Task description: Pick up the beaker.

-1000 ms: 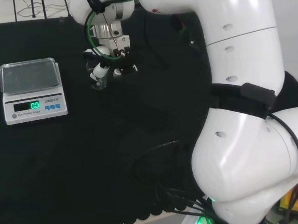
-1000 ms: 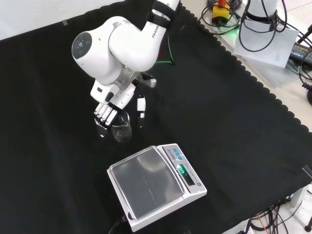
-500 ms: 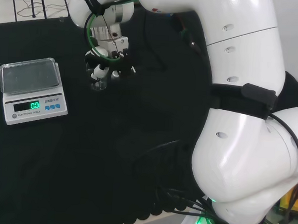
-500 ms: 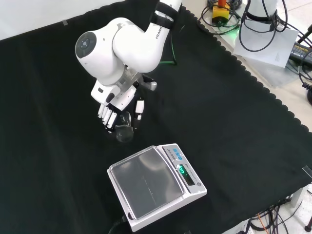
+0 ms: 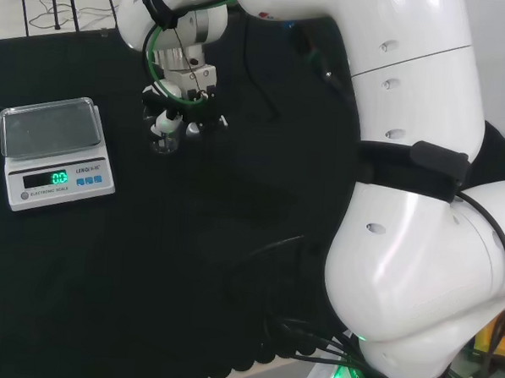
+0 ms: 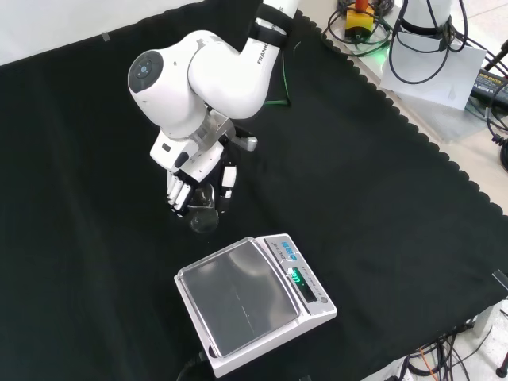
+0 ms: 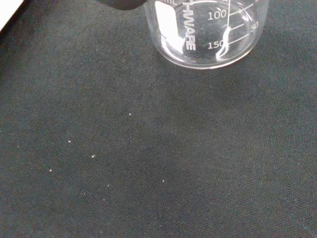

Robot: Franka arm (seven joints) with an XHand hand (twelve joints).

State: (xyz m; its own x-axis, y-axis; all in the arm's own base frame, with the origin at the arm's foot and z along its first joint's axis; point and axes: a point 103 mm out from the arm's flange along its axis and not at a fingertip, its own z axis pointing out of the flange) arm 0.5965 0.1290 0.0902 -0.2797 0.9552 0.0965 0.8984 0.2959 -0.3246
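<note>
While our hand curls around the clear glass beaker, bare black cloth surrounds it.

— What sits on the black cloth-covered table?
— A white digital scale with a grey metal weighing pan; its green display is lit.
— And beyond the cloth's scalloped edge?
— In the front view, a tangle of black cables at the top right, beside a white sheet.

beaker cut off at wrist view's edge, fingers perhaps hiding its far side
</note>
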